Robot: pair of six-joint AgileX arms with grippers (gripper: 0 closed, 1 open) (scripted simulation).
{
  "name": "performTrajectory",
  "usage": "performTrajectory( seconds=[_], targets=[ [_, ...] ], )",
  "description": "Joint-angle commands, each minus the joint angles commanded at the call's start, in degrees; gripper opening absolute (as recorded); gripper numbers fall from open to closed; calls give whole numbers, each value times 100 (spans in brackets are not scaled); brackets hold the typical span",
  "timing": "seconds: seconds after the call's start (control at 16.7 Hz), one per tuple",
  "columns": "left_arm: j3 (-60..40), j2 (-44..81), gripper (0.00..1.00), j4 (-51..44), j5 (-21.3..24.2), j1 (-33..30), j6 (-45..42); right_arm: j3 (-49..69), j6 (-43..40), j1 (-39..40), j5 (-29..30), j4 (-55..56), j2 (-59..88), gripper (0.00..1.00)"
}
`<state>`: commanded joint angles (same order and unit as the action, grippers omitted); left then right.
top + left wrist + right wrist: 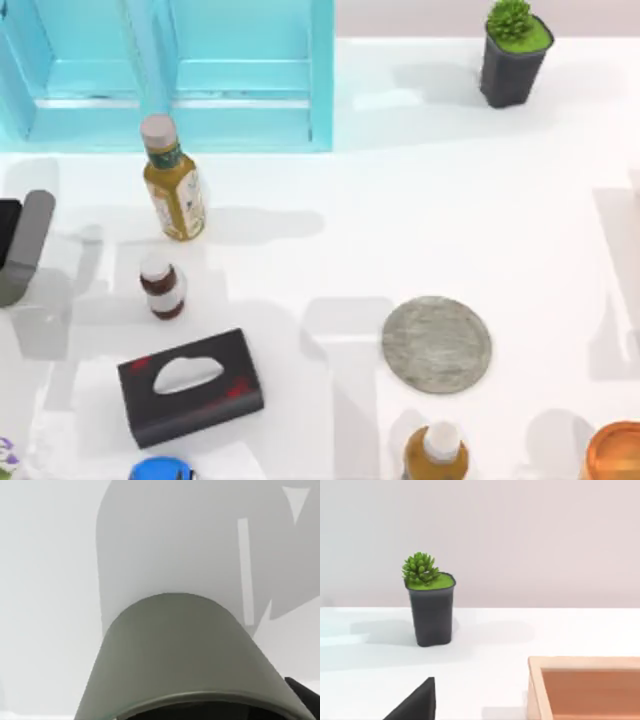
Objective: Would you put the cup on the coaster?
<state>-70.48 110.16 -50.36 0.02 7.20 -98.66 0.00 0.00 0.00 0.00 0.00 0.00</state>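
Note:
The grey-olive cup (pixel 27 245) hangs at the table's far left edge, lifted off the surface and tilted. In the left wrist view the cup (pixel 185 655) sits close, with a black fingertip (pixel 302 697) against its rim. My left gripper (pixel 5 230) is shut on it. The coaster (pixel 436 344), a flat mottled grey disc, lies bare on the table right of centre, far to the right of the cup. A dark edge of my right gripper (pixel 415 705) shows in the right wrist view, away from both.
Between cup and coaster stand a yellow tea bottle (pixel 175 185), a small brown bottle (pixel 162 288) and a black tissue box (pixel 190 386). A blue shelf (pixel 170 70) is at the back left, a potted plant (pixel 512 55) at the back right. Another bottle (pixel 436 455) and an orange cup (pixel 615 452) stand near the front.

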Motion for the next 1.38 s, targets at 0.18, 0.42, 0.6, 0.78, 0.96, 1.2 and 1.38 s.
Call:
performTrajectory(
  seconds=[0.18, 0.42, 0.6, 0.78, 0.96, 1.2, 1.38],
  targets=[
    [0, 0, 0, 0, 0, 0, 0, 0, 0, 0, 0, 0, 0, 100],
    [0, 0, 0, 0, 0, 0, 0, 0, 0, 0, 0, 0, 0, 100],
    [-41, -9, 0, -5, 0, -23, 32, 0, 0, 0, 0, 0, 0, 100],
    [-505, -31, 0, -52, 9, -195, 385, 0, 0, 0, 0, 0, 0, 100],
    [-1372, -85, 0, -201, 34, -507, 967, 0, 0, 0, 0, 0, 0, 100],
    [-2826, -105, 0, -645, 100, -1075, 1926, 0, 0, 0, 0, 0, 0, 100],
    [-3878, 53, 0, -1182, 185, -1613, 2797, 0, 0, 0, 0, 0, 0, 100]
  ],
)
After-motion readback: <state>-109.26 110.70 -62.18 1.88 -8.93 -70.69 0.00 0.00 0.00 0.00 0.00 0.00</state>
